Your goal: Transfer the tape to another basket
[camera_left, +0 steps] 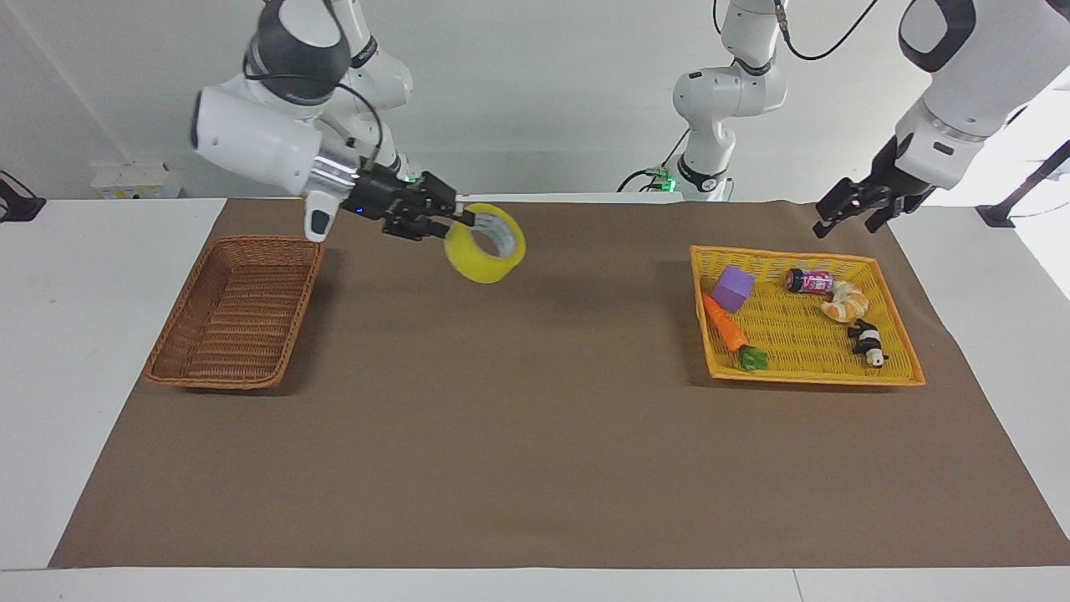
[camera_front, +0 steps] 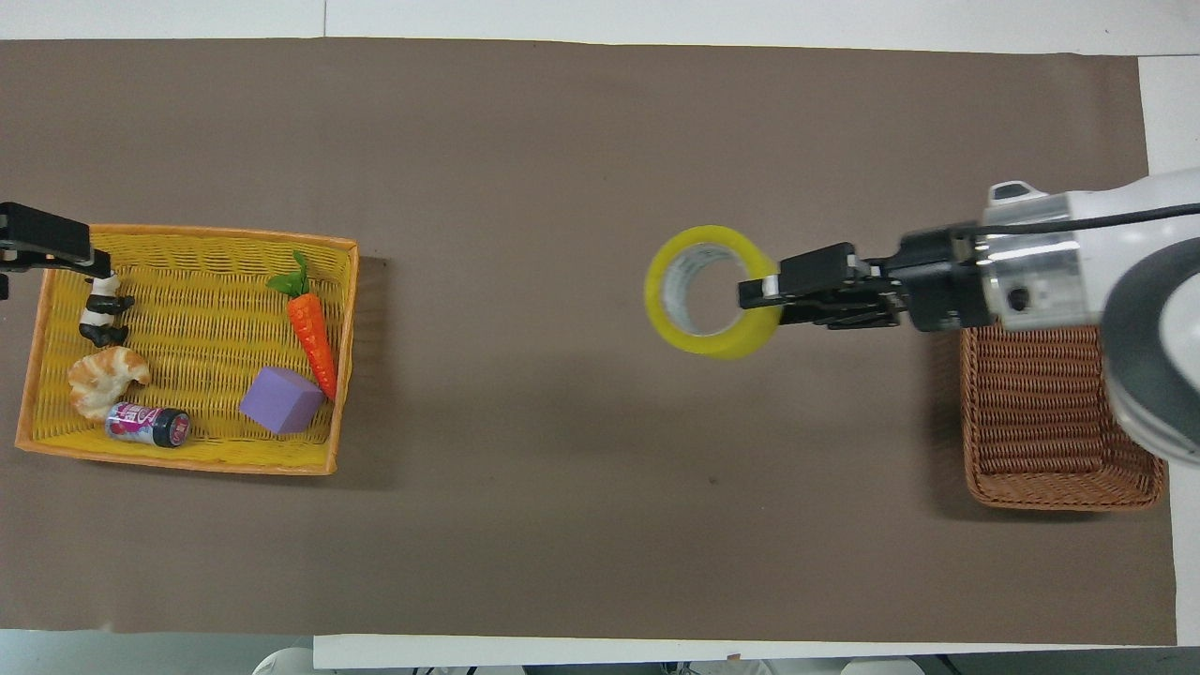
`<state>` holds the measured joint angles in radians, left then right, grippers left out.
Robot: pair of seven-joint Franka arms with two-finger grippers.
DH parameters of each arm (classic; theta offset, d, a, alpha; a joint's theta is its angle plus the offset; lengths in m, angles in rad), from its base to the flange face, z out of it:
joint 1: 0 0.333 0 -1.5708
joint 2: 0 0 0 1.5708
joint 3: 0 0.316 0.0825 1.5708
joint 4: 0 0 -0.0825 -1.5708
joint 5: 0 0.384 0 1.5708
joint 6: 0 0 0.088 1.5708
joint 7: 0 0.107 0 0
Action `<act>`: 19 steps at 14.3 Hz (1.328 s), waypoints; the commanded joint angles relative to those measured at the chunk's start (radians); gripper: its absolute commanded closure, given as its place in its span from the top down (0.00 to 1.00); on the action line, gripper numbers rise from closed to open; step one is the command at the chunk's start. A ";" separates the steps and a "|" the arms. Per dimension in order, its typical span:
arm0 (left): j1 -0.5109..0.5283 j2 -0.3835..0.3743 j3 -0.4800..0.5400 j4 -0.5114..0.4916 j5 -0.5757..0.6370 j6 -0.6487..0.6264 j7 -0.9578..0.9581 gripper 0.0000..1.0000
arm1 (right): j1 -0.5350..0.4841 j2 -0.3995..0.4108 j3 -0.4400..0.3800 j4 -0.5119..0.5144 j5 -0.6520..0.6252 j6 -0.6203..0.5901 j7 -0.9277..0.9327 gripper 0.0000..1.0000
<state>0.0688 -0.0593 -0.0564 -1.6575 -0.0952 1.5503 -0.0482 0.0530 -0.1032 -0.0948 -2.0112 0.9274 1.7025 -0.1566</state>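
Note:
The tape [camera_left: 468, 255], a yellow roll with a pale core, hangs in the air over the brown mat, between the table's middle and the basket [camera_left: 238, 313]. My right gripper [camera_left: 468, 219] is shut on the roll's wall, one finger through the hole. From overhead the tape [camera_front: 712, 345] sits just off the right gripper [camera_front: 764, 291], and the wicker basket [camera_front: 1041, 422] lies partly under that arm's wrist. The basket holds nothing. My left gripper [camera_left: 848, 224] is open and holds nothing, up over the mat's corner by the yellow tray [camera_left: 802, 343].
At the left arm's end, the yellow tray [camera_front: 206, 328] holds a carrot [camera_front: 312, 333], a purple block [camera_front: 281, 400], a small can [camera_front: 145, 424], a croissant [camera_front: 103, 375] and a panda figure [camera_front: 98, 314].

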 commanded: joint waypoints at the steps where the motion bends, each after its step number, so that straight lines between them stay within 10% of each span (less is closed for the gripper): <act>1: 0.051 -0.013 -0.014 -0.018 0.025 0.002 0.030 1.00 | -0.284 0.064 0.010 0.034 -0.070 -0.217 -0.261 0.00; 6: 0.048 -0.013 -0.016 -0.018 0.026 0.002 0.031 1.00 | -0.605 0.241 0.010 0.109 -0.346 -0.320 -0.653 0.00; 19: -0.049 0.009 -0.029 0.036 0.107 -0.065 0.041 1.00 | -0.682 0.404 0.010 0.111 -0.437 -0.167 -0.830 0.00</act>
<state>0.0355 -0.0594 -0.0930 -1.6524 -0.0134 1.5300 -0.0142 -0.6208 0.2790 -0.0953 -1.9124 0.5093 1.5190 -0.9524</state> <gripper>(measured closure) 0.000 0.454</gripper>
